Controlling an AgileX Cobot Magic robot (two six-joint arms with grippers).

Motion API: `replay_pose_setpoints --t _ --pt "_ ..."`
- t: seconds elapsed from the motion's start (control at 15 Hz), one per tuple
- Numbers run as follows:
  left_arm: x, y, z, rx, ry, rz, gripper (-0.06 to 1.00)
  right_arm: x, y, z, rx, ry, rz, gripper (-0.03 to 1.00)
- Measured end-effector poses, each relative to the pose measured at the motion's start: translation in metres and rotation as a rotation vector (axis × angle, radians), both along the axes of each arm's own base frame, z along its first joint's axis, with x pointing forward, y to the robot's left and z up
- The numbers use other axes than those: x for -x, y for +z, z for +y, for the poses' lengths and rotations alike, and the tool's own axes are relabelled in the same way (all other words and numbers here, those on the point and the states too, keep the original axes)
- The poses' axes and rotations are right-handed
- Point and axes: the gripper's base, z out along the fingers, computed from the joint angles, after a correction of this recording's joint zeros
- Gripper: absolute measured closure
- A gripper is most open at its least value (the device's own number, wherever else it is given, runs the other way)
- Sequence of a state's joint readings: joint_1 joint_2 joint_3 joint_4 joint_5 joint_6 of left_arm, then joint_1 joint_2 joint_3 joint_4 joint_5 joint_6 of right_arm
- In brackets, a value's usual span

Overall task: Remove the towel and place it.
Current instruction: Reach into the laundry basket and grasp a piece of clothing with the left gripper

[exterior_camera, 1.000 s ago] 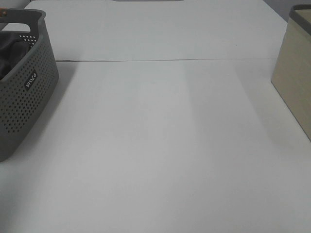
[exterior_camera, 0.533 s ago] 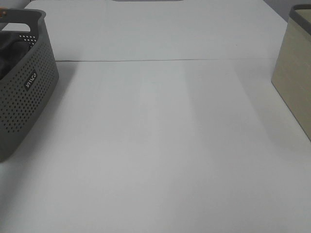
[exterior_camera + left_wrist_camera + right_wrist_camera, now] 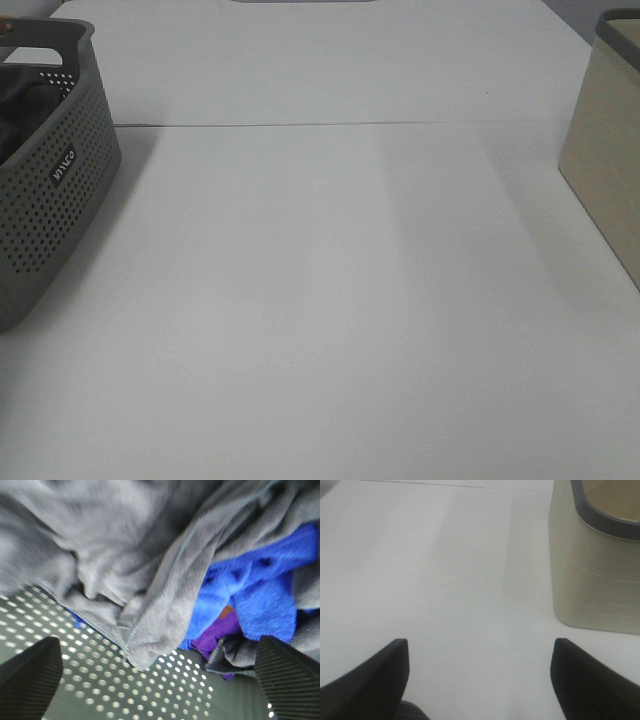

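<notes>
Reaching stage: towel lies bunched in basket, partly over blue cloth, not gripped. Left hand spread wide just above it. Next, likely: descend onto grey fold, pinch grey only. Right hand wide, over tabletop near beige bin. Tabletop white, matte, seam across far part.

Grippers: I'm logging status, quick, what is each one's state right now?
Left gripper: open, empty, facing the towel.
Right gripper: open, empty, above the table.
</notes>
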State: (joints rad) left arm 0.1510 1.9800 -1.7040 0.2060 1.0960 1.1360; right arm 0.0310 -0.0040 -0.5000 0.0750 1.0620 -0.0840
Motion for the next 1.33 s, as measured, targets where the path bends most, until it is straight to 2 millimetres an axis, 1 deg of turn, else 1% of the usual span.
replay_pose_setpoints --t 0.07,0.27,0.4,0.53,0.6,0.67,0.87,1.0,1.2,1.33 --pt "-0.001 -0.007 0.005 -0.001 -0.003 0.017 -0.05 0.000 0.000 0.000 0.000 0.000 0.000 0.21" --pt "-0.012 -0.022 0.006 0.001 -0.027 -0.007 -0.05 0.000 0.000 0.000 0.000 0.000 0.000 0.21" --pt "-0.015 -0.035 0.006 0.010 -0.029 0.019 -0.05 0.000 0.000 0.000 0.000 0.000 0.000 0.21" --pt "-0.017 -0.040 0.006 0.015 -0.028 0.029 -0.04 0.000 0.000 0.000 0.000 0.000 0.000 0.21" --pt "-0.017 -0.041 0.006 0.019 -0.026 0.032 -0.01 0.000 0.000 0.000 0.000 0.000 0.000 0.21" --pt "-0.016 -0.041 0.006 0.021 -0.025 0.037 0.04 0.000 0.000 0.000 0.000 0.000 0.000 0.21" --pt "-0.015 -0.041 0.005 0.024 -0.016 0.043 0.30 0.000 0.000 0.000 0.000 0.000 0.000 0.21" --pt "-0.016 -0.041 0.005 0.028 -0.008 0.038 0.35 0.000 0.000 0.000 0.000 0.000 0.000 0.21" --pt "-0.016 -0.041 0.005 0.041 0.012 0.027 0.38 0.000 0.000 0.000 0.000 0.000 0.000 0.21" --pt "-0.016 -0.041 0.005 0.041 0.015 0.024 0.47 0.000 0.000 0.000 0.000 0.000 0.000 0.21"
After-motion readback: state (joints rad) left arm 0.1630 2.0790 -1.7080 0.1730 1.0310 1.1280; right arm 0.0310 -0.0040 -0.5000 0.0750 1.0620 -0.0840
